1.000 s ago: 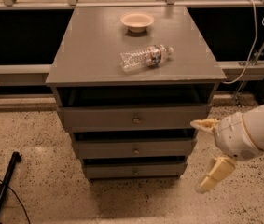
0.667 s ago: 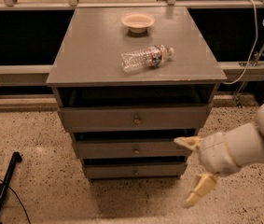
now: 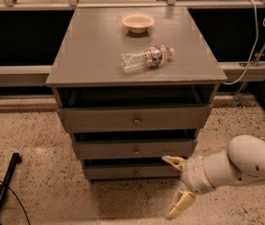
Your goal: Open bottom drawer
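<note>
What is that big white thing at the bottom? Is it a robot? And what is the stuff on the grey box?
Yes, the white tube is a robot's arm. At its end is the gripper, a sort of hand with two yellowish fingers. They are spread open and hold nothing. There is only one picture, looking down from above and in front. The grey box is a cabinet with three drawers. On top are a small bowl and a clear plastic bottle lying on its side. The gripper is low down, by the right end of the bottom drawer, which the robot is meant to open. It is not on the little round knob.
</note>
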`<state>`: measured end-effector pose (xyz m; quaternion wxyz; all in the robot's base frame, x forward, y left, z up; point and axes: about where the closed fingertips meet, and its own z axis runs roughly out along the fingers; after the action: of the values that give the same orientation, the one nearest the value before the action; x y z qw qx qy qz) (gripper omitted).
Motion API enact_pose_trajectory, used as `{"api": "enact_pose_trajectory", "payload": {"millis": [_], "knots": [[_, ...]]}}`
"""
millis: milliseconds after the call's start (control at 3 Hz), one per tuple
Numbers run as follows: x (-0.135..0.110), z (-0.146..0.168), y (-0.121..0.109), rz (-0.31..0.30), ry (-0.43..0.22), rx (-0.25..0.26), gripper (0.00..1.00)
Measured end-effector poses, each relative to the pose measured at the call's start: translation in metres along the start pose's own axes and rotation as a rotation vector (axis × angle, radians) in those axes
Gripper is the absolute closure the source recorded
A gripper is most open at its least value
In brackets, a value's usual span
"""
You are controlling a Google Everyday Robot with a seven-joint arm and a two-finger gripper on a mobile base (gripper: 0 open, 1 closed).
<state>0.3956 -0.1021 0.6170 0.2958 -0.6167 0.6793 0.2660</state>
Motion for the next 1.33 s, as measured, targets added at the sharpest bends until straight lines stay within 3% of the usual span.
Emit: {"api": "enact_pose_trajectory", "payload": {"millis": [333, 667, 1000, 1333], "knots": [[0.024, 0.016, -0.008, 0.020, 0.018, -0.008, 0.00], [0.063, 0.031, -0.046, 0.001, -0.022, 0.095, 0.00], [0.127, 0.065, -0.075, -0.120, -0.097, 0.151, 0.00], [0.132, 0.081, -0.065, -0.119, -0.114, 0.129, 0.00]]}}
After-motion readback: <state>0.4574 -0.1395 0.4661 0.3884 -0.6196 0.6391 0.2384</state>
